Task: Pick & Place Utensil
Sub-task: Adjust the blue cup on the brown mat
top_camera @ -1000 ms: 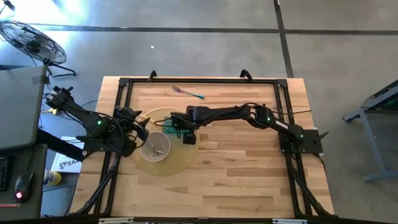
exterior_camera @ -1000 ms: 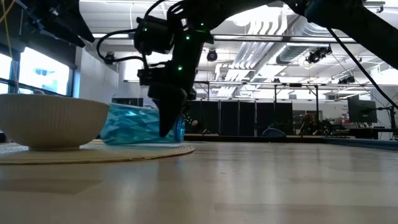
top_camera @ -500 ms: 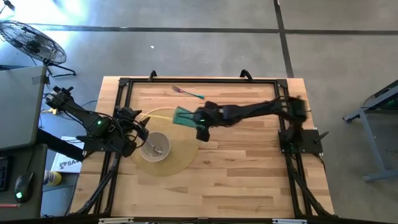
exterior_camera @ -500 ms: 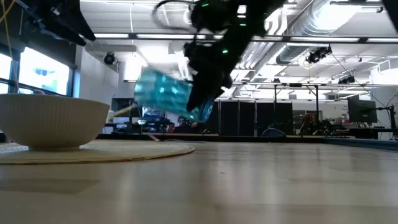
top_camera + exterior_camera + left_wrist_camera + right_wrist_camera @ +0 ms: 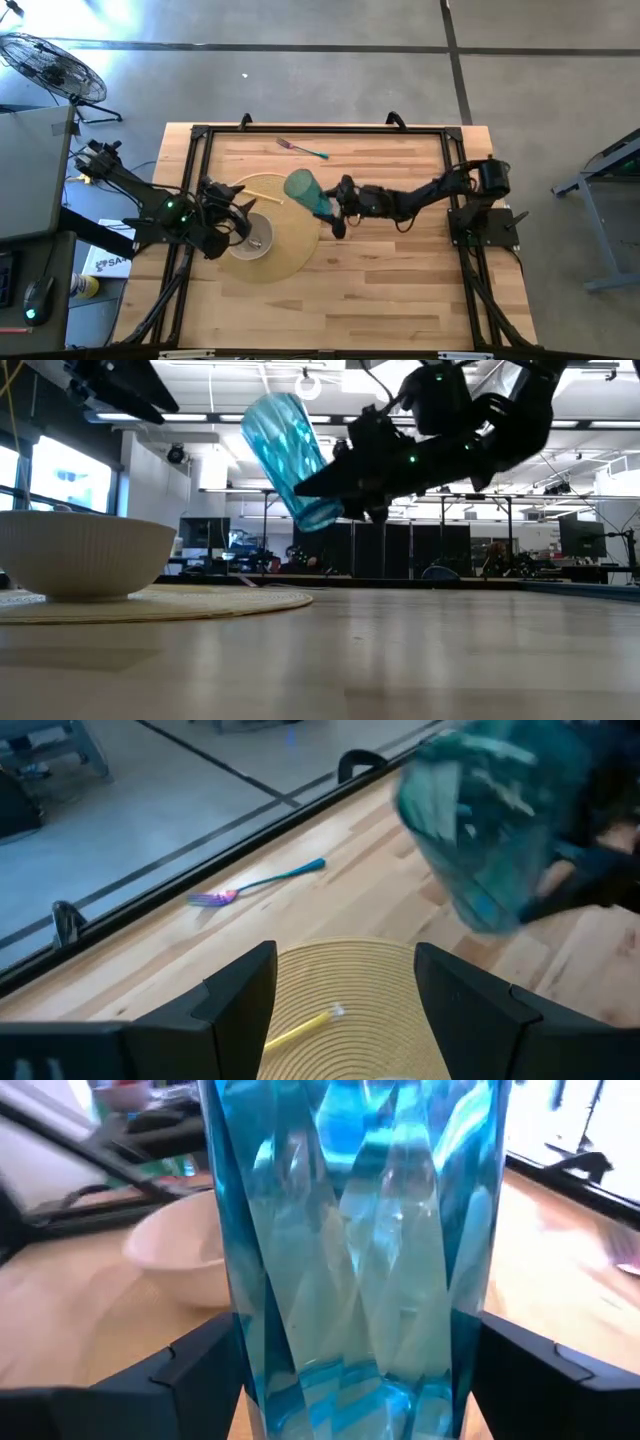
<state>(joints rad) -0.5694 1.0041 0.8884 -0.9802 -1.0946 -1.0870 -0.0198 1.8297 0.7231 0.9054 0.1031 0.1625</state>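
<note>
A teal-handled fork [image 5: 302,150] with iridescent tines lies flat on the wood near the table's far edge, also in the left wrist view [image 5: 256,886]. A white ribbed bowl [image 5: 252,236] [image 5: 85,555] stands on a round woven placemat [image 5: 285,245]. A thin yellow stick [image 5: 252,190] lies on the mat's far part. My right gripper [image 5: 333,205] is shut on a blue faceted glass [image 5: 300,187] [image 5: 290,460], in the air above the mat's right rim. My left gripper [image 5: 345,1010] is open beside the bowl's left side, over the mat. My right gripper pinches the glass by its lower part near the base [image 5: 350,1370], with one finger [image 5: 190,1370] on each side. The fingers reach in from the table's right, roughly level. The glass is lifted clear and tilted, its mouth [image 5: 265,405] up and toward the table's left.
A black frame rail [image 5: 320,128] runs along the far edge behind the fork, with more rails down both sides. Bare wood [image 5: 380,280] stretches right of and in front of the mat. A floor fan [image 5: 50,65] stands off the table's far left.
My right gripper has lifted the blue glass off the placemat and carried it up and toward the table's right. The glass lay on its side on the mat and is now tipped in the air. My left gripper has edged slightly closer to the bowl.
</note>
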